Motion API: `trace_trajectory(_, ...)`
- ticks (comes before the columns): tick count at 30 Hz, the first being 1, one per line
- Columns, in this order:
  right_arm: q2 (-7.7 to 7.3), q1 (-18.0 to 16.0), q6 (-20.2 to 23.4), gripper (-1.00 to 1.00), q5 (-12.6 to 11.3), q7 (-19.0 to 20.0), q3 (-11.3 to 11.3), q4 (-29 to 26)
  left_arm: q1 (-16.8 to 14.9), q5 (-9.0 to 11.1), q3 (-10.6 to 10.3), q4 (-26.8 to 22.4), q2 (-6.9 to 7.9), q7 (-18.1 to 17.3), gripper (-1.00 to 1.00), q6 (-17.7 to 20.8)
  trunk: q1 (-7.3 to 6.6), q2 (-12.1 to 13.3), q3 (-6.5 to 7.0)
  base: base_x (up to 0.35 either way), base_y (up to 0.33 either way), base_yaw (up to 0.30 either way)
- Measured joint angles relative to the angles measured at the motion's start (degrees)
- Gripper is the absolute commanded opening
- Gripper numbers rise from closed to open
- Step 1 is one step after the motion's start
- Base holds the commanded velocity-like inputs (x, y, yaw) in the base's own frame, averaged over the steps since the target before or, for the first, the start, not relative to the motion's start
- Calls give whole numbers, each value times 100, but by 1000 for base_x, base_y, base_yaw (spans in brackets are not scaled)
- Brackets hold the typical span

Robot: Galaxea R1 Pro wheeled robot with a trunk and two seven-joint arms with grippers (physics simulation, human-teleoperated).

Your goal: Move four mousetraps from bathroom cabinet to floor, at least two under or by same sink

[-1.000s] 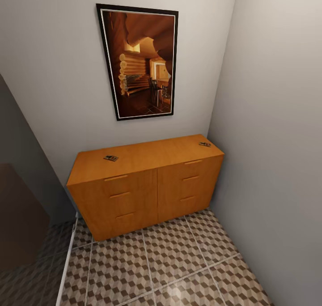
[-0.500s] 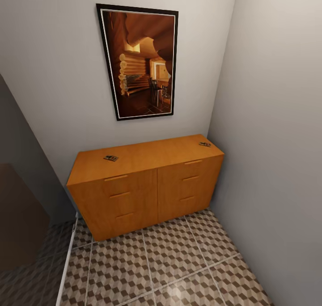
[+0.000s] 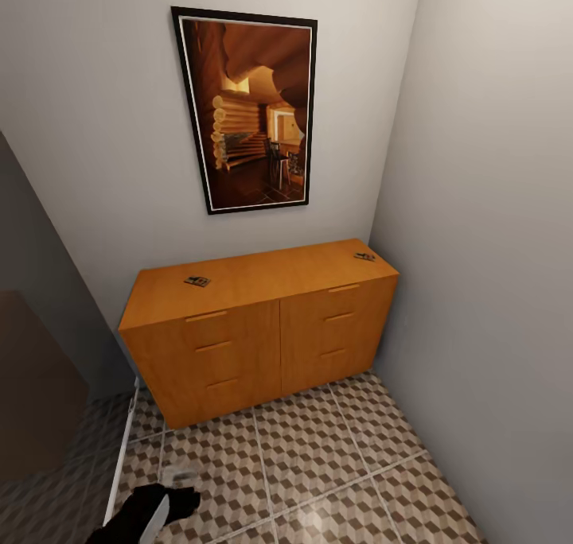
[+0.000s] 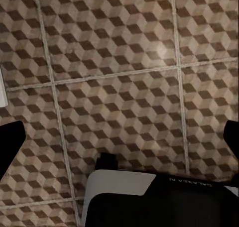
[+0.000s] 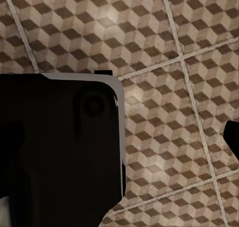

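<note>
Two grey walls meet in a corner behind the cabinet [image 3: 263,329], which stands on the bathroom floor [image 3: 318,456] with all six drawers closed. Above it hangs a framed picture [image 3: 248,110]. Two mousetraps lie on its top, one [image 3: 197,281] near the left end, the other [image 3: 364,256] at the far right corner. The left gripper [image 3: 171,503] hangs low over the tiles; it is open.

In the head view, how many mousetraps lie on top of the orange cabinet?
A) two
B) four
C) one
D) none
A: one mousetrap lies near the left end of the cabinet top and another mousetrap sits at its far right corner.
</note>
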Motion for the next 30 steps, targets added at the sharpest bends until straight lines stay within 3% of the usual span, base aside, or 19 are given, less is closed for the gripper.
trace_trajectory(5, 3, -32, 1, 100, 2, 0, -1, -6, -774, 0, -45, -220, -43, -4, 100, 834, 0, 0, 1, 0, 0, 0)
trace_trajectory(6, 4, -40, 2, 100, 2, 0, -1, -26, -1059, 0, -86, -258, -62, -7, 100, 1095, 0, 1, 0, 0, 0, 0)
trace_trajectory(10, 4, -49, 0, 100, 5, -11, 7, -190, -1671, 2, -209, -318, -149, -6, 100, 1592, 0, 0, 1, 0, 0, 0)
trace_trajectory(17, 2, -53, -2, 100, 8, -28, 13, -580, -2864, 14, -447, -644, -487, -1, 100, 2869, 0, 1, 1, 0, 0, 0)
trace_trajectory(25, 1, -61, 6, 100, 8, -31, 13, -1112, -4201, 12, -498, -685, -793, -7, 100, 3266, 0, 0, 1, 0, 0, 0)
trace_trajectory(30, 0, -118, 2, 100, 19, -3, 33, -1484, -5488, 17, -505, -215, -971, -12, 100, 3338, -2, -3, 1, 0, 0, 0)
